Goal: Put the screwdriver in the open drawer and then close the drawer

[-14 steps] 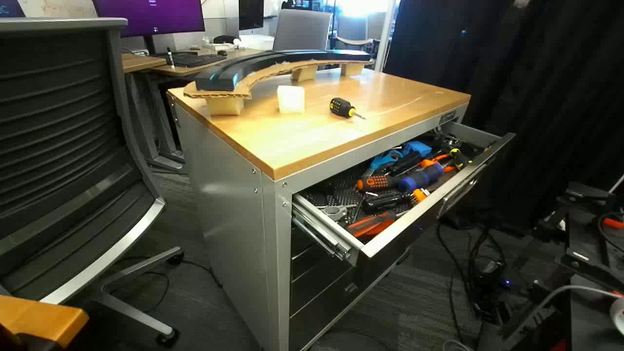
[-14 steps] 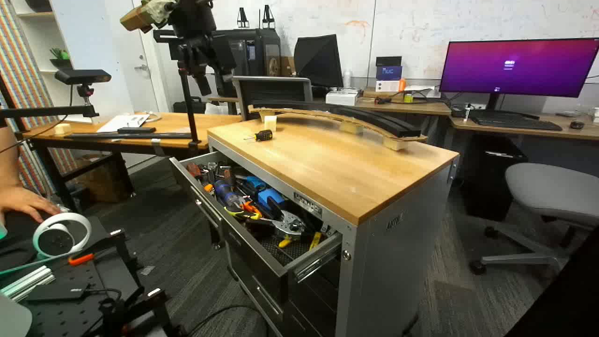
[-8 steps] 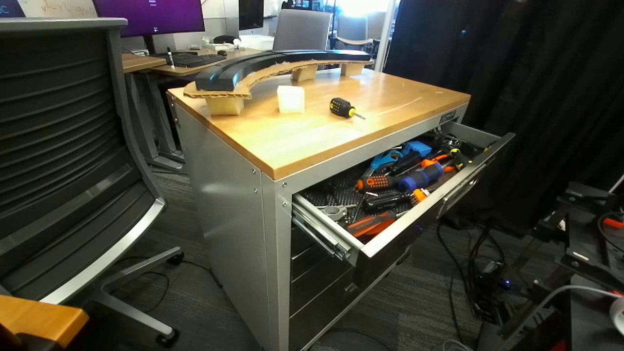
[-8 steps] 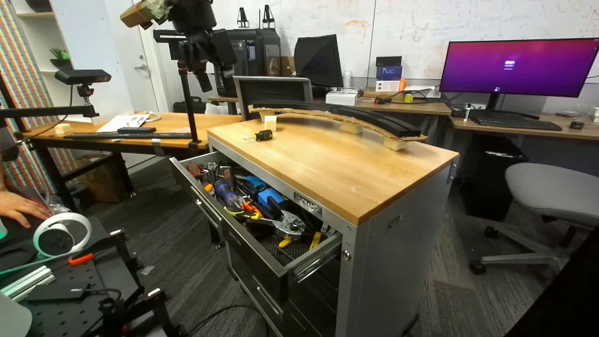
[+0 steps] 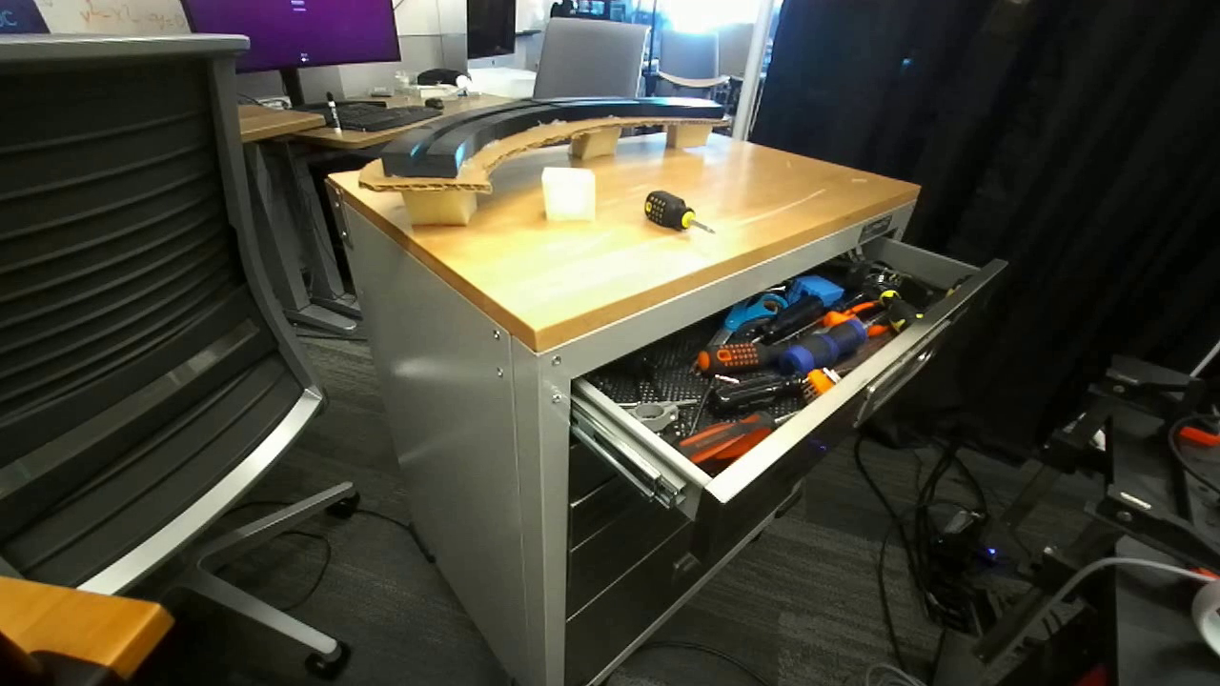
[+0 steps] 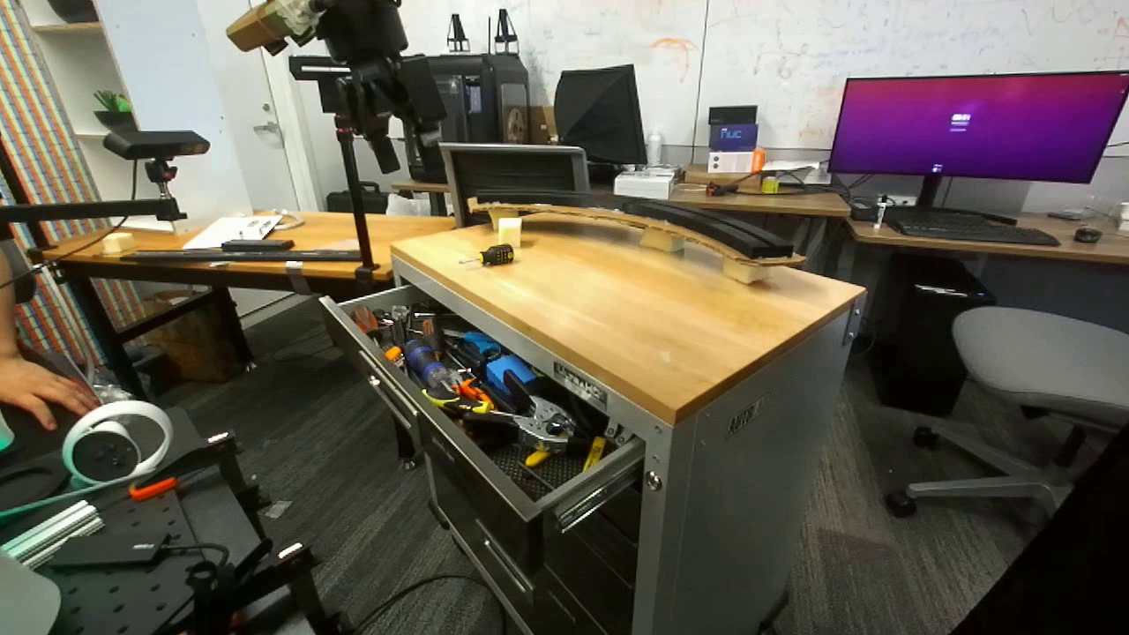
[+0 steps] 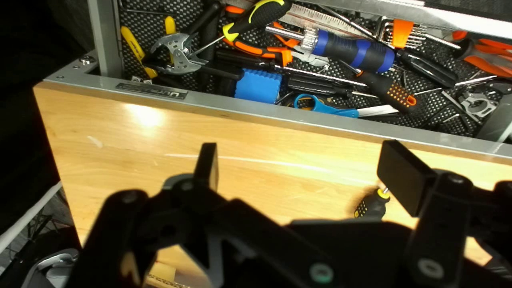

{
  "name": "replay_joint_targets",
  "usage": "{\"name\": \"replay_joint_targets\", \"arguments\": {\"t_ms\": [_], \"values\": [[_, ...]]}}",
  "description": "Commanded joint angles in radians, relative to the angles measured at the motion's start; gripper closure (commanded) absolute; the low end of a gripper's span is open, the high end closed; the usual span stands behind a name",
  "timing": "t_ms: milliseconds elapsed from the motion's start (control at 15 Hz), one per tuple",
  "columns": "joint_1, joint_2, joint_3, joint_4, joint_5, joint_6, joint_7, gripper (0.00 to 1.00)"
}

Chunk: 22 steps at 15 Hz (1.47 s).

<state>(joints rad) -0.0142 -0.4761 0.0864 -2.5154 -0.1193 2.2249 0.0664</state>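
The stubby black screwdriver with yellow dots lies on its side on the wooden cabinet top, its tip towards the drawer side. It also shows in an exterior view and in the wrist view, partly covered by the gripper body. The top grey drawer is pulled out and full of tools; it also shows in an exterior view and at the top of the wrist view. My gripper is open and empty above the cabinet top. In an exterior view the gripper hangs well above the screwdriver.
A small pale block stands near the screwdriver. A curved black piece on cardboard rests on pale blocks along the cabinet's back. A mesh chair stands beside the cabinet. A person's hand is at the side.
The arm has shifted very slightly since the oldest frame and looks still since then. The person's hand has moved a little to the left. The screwdriver and drawer have not moved.
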Motion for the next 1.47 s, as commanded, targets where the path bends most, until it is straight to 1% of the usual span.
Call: {"name": "replay_joint_targets", "arguments": {"t_ms": [0,133,200,333,533,733,867,933,1067,1133,1200,1267,1400], "values": [[0.009,0.000,-0.008,0.002,-0.004,-0.003,0.004,0.00],[0.009,0.000,-0.008,0.002,-0.004,-0.003,0.004,0.00],[0.012,0.038,-0.006,0.013,0.004,0.026,0.010,0.00],[0.019,0.131,0.026,0.038,-0.008,0.082,0.048,0.00],[0.048,0.268,0.065,0.079,0.000,0.211,0.094,0.00],[0.072,0.417,0.104,0.145,-0.032,0.337,0.174,0.00],[0.091,0.508,0.109,0.193,-0.049,0.404,0.216,0.00],[0.104,0.564,0.108,0.223,-0.073,0.443,0.250,0.00],[0.135,0.636,0.086,0.268,-0.105,0.499,0.312,0.00],[0.156,0.673,0.064,0.289,-0.162,0.539,0.378,0.00],[0.181,0.708,0.038,0.308,-0.196,0.576,0.428,0.00],[0.171,0.747,0.045,0.329,-0.232,0.611,0.483,0.00],[0.210,0.794,-0.005,0.359,-0.312,0.666,0.583,0.00]]}}
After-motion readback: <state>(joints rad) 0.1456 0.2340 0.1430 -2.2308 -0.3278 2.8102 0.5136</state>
